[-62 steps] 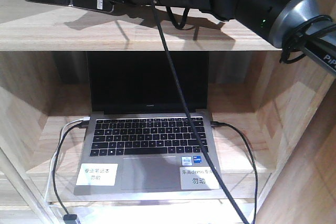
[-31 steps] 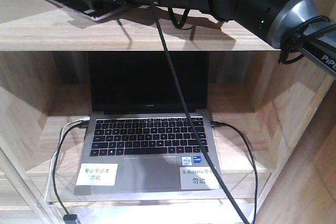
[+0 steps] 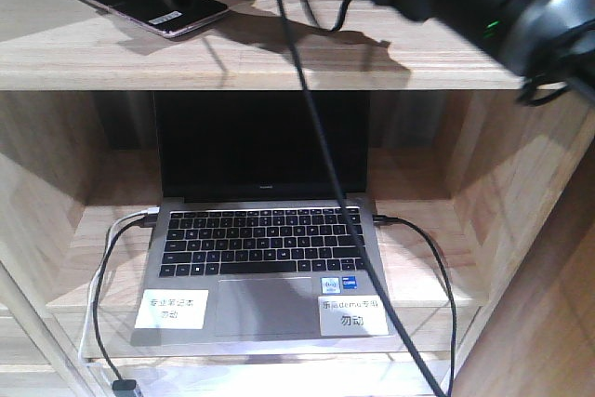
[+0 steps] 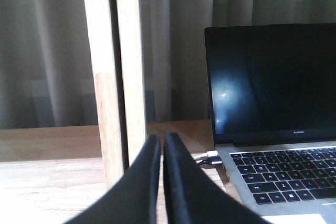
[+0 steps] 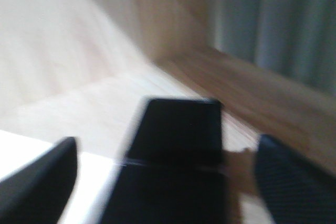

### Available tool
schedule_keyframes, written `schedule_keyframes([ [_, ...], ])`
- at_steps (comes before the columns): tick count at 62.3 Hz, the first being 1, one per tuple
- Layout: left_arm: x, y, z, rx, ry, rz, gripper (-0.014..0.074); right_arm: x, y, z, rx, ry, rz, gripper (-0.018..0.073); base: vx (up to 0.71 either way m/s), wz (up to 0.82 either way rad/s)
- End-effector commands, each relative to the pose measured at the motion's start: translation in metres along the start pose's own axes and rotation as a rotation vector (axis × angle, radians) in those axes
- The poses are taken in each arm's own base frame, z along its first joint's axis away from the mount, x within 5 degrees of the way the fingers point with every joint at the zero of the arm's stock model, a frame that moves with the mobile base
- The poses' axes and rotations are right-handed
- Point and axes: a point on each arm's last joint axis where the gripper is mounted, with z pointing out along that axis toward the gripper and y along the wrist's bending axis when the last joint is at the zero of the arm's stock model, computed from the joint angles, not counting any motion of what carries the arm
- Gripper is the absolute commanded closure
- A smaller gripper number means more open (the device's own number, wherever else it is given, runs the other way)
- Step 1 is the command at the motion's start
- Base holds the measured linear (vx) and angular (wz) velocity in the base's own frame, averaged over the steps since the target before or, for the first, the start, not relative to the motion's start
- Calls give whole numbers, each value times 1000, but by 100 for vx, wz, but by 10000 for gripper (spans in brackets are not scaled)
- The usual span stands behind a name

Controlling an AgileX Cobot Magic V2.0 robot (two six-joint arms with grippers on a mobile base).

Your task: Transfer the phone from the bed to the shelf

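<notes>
1. since half a second ago: phone (image 3: 149, 2) now lies flat on shelf (image 3: 279, 67) top board, released.
2. right gripper (image 5: 168, 182) spread wide, fingers either side of phone, not touching.
3. left gripper (image 4: 161, 153) pinched closed, empty, left of laptop (image 3: 265, 248) below phone's board.

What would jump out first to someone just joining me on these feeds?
Probably the open grey laptop filling the shelf's lower bay, screen dark, cables plugged into both sides. Next, the black phone lying flat on the upper board at top left, with the right gripper open around it. The left gripper sits shut beside a wooden upright.
</notes>
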Motion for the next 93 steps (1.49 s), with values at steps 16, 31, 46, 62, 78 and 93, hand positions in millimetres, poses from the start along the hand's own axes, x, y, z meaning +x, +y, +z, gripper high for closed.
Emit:
schedule_keyframes([
  [16,-15,1,-2,-5,-105,-19,595,-59,31,-63,29,-86,-48,574,0,0],
  [31,-15,1,-2,-5,-105,-19,595,-47,41,-96,122,-70,-61,564,0,0],
  [46,-15,1,-2,-5,-105,-19,595,-15,56,-146,248,-110,-67,564,0,0],
  [62,-15,1,-2,-5,-105,-19,595,27,83,-208,319,-143,-57,564,0,0],
  [78,-15,1,-2,-5,-105,-19,595,88,101,-258,406,-181,-50,564,0,0],
  [93,-15,1,-2,-5,-105,-19,595,143,117,-290,419,-195,-35,564,0,0],
])
